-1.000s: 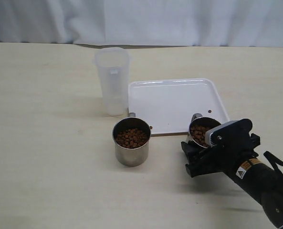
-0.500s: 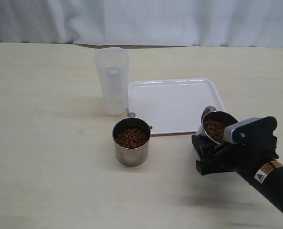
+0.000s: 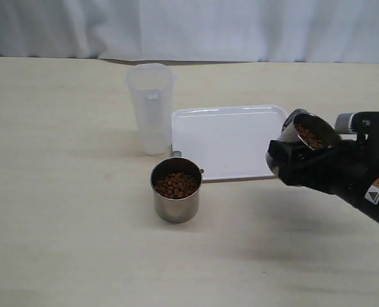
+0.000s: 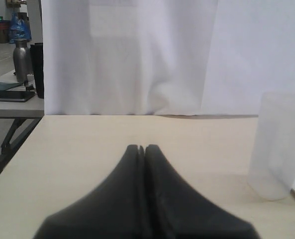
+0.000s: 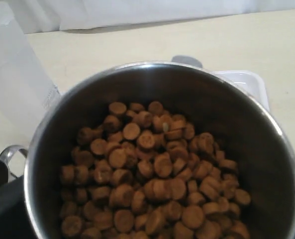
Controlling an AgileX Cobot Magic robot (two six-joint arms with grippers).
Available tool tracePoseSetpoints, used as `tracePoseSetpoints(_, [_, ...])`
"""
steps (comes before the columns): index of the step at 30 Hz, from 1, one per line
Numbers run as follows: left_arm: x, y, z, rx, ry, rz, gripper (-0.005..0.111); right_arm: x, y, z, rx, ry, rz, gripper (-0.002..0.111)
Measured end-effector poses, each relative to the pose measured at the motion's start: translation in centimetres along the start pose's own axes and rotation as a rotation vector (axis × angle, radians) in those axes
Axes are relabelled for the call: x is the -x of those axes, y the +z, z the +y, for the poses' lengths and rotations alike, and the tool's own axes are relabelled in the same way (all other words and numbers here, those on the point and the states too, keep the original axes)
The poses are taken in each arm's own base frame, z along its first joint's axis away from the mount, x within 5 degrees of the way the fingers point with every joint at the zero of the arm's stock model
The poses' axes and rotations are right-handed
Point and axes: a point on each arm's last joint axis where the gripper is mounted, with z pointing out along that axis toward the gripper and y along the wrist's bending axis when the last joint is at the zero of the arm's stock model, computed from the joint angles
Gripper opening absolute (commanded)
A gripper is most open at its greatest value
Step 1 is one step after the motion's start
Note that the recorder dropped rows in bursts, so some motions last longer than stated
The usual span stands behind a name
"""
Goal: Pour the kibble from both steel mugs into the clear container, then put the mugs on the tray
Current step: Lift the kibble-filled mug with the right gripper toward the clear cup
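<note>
Right gripper (image 3: 290, 160) is gripping full steel mug (image 3: 304, 128) above tray's (image 3: 231, 112) 3 o'clock, likely readying clear container (image 3: 151, 109) pour | left gripper (image 4: 141, 149) is idling, pinched together, empty.

The only sign I can spot is a small label (image 3: 375, 192) stuck on the black right arm (image 3: 342, 176), seen in the exterior view. It is white with a black warning triangle and has an orange strip along one edge. Whatever is printed on it is too small to read, and I can make out no other lettering, brand or number.
</note>
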Motion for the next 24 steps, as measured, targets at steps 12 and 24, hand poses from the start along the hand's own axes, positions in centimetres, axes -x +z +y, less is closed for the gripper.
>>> tracePoseSetpoints(12, [0.0,0.0,0.0,0.0,0.0,0.0,0.0,5.6,2.6,-2.1,-0.027,-0.126,0.202,0.005])
tracePoseSetpoints(24, [0.0,0.0,0.0,0.0,0.0,0.0,0.0,11.6,8.5,0.8,0.02,-0.379,0.068,0.005])
